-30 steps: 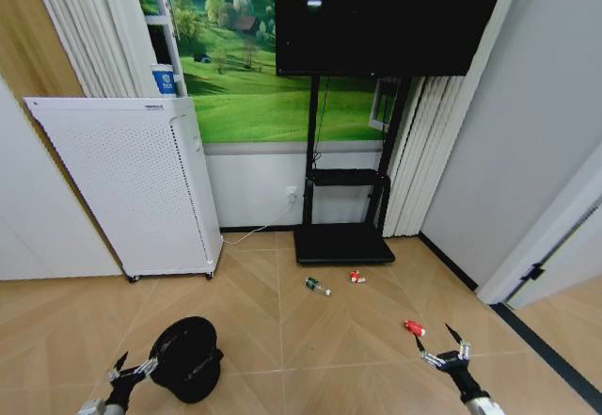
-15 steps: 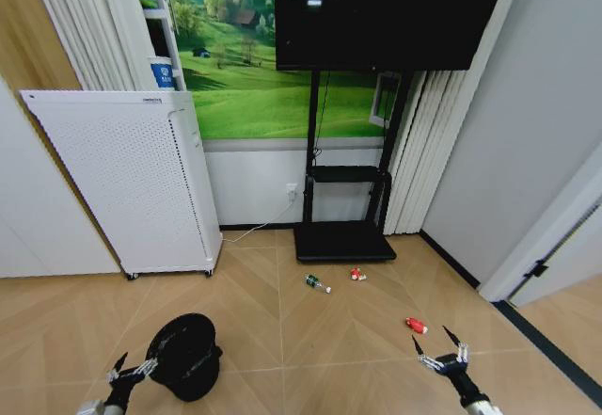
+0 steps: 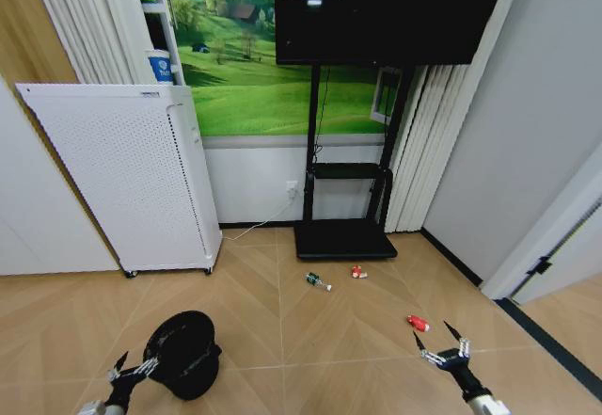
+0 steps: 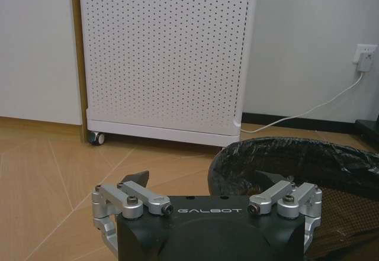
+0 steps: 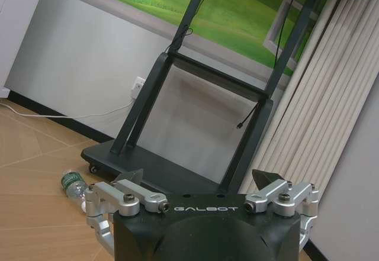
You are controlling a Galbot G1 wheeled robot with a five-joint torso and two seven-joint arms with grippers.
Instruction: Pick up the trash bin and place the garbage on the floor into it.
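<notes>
The black trash bin (image 3: pixel 183 354) with its bag liner stands on the floor (image 3: pixel 310 359) at the lower left. My left gripper (image 3: pixel 132 370) hangs open just left of its rim, apart from it. In the left wrist view the left gripper (image 4: pixel 203 178) is open, with the bin (image 4: pixel 296 160) close ahead and off to one side. The garbage lies ahead: a green bottle (image 3: pixel 317 282), a small red-and-white piece (image 3: pixel 357 271) and a red piece (image 3: pixel 416 323). My right gripper (image 3: pixel 440 342) is open, low, just behind the red piece. The right gripper (image 5: pixel 199 176) holds nothing, and the bottle (image 5: pixel 74 184) lies beyond it.
A white perforated cabinet on wheels (image 3: pixel 122 180) stands at the left wall. A black TV stand with a flat base (image 3: pixel 343 241) carries a dark screen (image 3: pixel 386 15). A white cable (image 4: pixel 308 110) runs to a wall socket. A dark floor strip and doorway (image 3: pixel 555 283) are at the right.
The whole head picture has shifted a little, so the camera has moved. The bin now sits slightly higher and more to the left in view. Both grippers stay open and low.
</notes>
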